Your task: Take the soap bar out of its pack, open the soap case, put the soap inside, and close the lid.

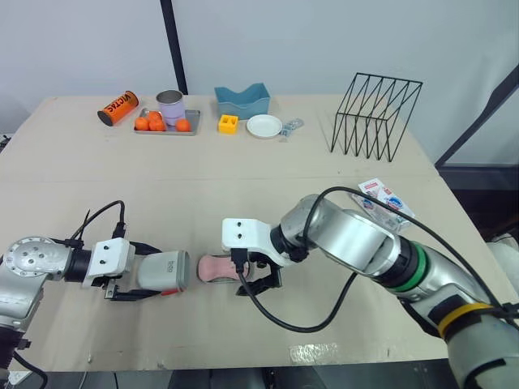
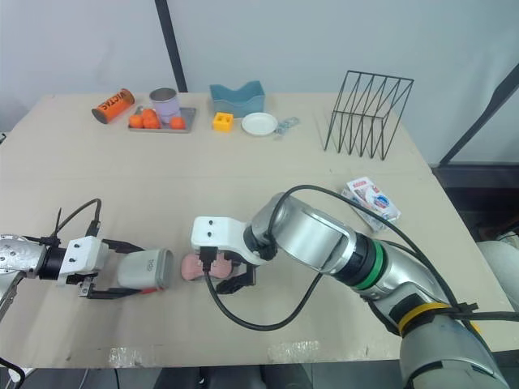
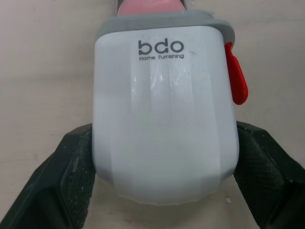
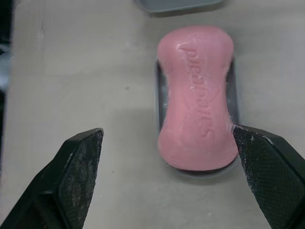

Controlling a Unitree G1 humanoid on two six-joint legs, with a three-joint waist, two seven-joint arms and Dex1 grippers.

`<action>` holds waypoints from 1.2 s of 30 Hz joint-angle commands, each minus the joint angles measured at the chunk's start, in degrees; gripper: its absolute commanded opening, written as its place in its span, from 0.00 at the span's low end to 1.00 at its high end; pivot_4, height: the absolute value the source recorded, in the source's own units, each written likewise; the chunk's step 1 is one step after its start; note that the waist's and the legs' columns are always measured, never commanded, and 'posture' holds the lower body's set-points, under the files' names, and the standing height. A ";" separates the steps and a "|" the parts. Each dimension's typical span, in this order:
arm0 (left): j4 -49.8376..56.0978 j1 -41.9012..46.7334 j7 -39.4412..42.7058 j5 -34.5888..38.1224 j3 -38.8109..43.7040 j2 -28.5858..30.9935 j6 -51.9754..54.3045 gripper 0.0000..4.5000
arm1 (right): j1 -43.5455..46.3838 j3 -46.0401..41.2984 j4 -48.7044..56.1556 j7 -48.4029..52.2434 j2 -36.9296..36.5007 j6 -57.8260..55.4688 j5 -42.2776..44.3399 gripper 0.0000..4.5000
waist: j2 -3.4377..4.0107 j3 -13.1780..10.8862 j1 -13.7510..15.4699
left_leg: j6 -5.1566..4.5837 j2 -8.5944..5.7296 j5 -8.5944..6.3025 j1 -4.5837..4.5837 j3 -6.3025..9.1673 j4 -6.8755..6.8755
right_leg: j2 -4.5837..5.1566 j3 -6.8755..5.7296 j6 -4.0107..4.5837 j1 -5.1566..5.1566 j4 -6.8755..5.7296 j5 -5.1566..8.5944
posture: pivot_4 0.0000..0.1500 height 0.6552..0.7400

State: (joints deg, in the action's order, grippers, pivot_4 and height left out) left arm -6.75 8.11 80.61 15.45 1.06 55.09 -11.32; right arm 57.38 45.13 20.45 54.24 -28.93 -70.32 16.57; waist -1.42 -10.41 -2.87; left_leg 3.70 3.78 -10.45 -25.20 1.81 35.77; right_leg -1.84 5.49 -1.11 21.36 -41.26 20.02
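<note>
Soap bar (image 4: 198, 126) sits in the grey case base (image 4: 200, 173) near the beige table (image 1: 243, 178)'s front edge, between the right gripper (image 4: 167, 130)'s spread fingers. The left gripper (image 3: 164, 128) pinches the white lid (image 3: 162, 86) just beside it, with open tabletop behind.

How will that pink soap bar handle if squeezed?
The pink waisted soap bar looks smooth and solid: probably stiff but slippery. Lying flat on the shallow grey tray, it likely won't roll, but could slide.
</note>
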 commanded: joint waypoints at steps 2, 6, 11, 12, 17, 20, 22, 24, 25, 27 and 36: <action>-1.54 0.67 -0.31 0.29 2.23 1.13 -0.86 0.78 | 0.82 0.12 -0.09 -1.99 0.96 -0.35 -0.80 1.00 | 0.00 0.00 0.01 | 0.00 -0.01 0.00 0.00 0.00 0.00 | 0.02 -0.02 0.00 0.00 0.00 0.00 | 1.00 1.00; -1.91 1.17 -0.65 0.32 2.18 0.85 -0.84 0.78 | 0.79 0.08 -1.00 -3.47 1.79 -0.58 -1.18 1.00 | 0.00 0.00 0.01 | 0.00 0.00 0.00 0.00 0.01 0.00 | 0.01 -0.04 0.00 0.00 0.00 0.00 | 1.00 1.00; -2.00 1.33 -0.77 0.24 2.06 0.70 -0.90 0.78 | 0.87 0.57 -1.21 -3.78 1.91 -0.94 -1.20 1.00 | 0.00 0.00 0.01 | 0.00 0.00 0.00 -0.01 0.00 -0.02 | 0.02 -0.04 0.00 0.01 0.01 0.00 | 1.00 1.00; -2.01 1.35 -0.80 0.24 2.05 0.68 -0.89 0.78 | 0.86 0.69 -1.30 -3.76 1.99 -0.97 -1.17 1.00 | 0.00 0.00 0.01 | 0.00 0.00 0.00 -0.01 0.00 -0.02 | 0.01 -0.04 0.00 0.01 0.01 0.00 | 1.00 1.00; -1.64 1.10 -0.97 0.34 2.11 0.73 -0.71 0.78 | 0.64 1.57 -2.18 -4.23 2.53 -0.76 -1.41 1.00 | 0.00 0.00 0.00 | 0.00 0.00 0.00 -0.01 0.00 -0.01 | 0.02 -0.04 0.00 0.01 0.01 0.00 | 1.00 1.00; -1.38 0.74 -0.98 0.44 2.29 0.94 -0.64 0.78 | 0.49 2.04 -2.86 -4.63 2.83 -0.44 -1.54 1.00 | 0.00 0.00 0.00 | 0.00 0.00 0.00 -0.01 0.00 -0.02 | 0.01 -0.05 0.00 0.02 0.01 0.00 | 1.00 1.00; -1.18 0.53 -1.00 0.53 2.41 1.07 -0.51 0.78 | 0.42 2.22 -3.56 -4.78 3.07 -0.31 -1.61 1.00 | 0.00 0.00 0.00 | 0.00 0.00 0.00 -0.01 0.00 -0.02 | 0.02 -0.04 0.00 0.01 0.00 0.00 | 1.00 1.00; -1.02 0.27 -1.08 0.55 2.49 1.13 -0.48 0.78 | 0.36 2.36 -4.33 -4.92 3.38 -0.03 -1.76 1.00 | 0.00 0.00 0.00 | 0.00 0.00 0.00 -0.01 -0.01 -0.01 | 0.01 -0.04 0.00 0.02 0.00 0.00 | 1.00 1.00; -0.97 0.13 -1.15 0.51 2.50 1.15 -0.52 0.78 | 0.32 2.40 -4.61 -4.99 3.54 0.07 -1.80 1.00 | 0.00 0.00 -0.01 | 0.00 0.01 0.00 -0.01 0.00 -0.01 | 0.01 -0.04 0.00 0.02 0.01 0.00 | 1.00 1.00; -0.75 -0.13 -1.24 0.55 2.57 1.21 -0.48 0.78 | 0.10 2.55 -5.03 -5.15 3.76 0.19 -1.94 1.00 | 0.00 0.00 -0.01 | 0.00 0.01 0.00 -0.01 0.00 -0.02 | 0.01 -0.04 0.00 0.02 0.01 0.00 | 1.00 1.00; -0.75 -0.20 -1.44 0.54 2.69 1.25 -0.56 0.78 | -0.14 3.60 -6.10 -4.73 3.97 0.54 -2.57 1.00 | 0.00 0.00 -0.02 | 0.00 0.01 0.00 -0.01 -0.01 -0.02 | 0.01 -0.04 0.00 0.02 0.01 0.00 | 1.00 1.00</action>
State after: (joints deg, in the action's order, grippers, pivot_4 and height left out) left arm -8.47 7.93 79.23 15.44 1.86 55.24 -11.38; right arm 57.07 48.78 13.73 49.37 -25.24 -70.53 14.24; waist -1.42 -10.41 -2.89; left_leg 3.70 3.78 -10.45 -25.21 1.80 35.75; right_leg -1.83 5.45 -1.11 21.39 -41.25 20.02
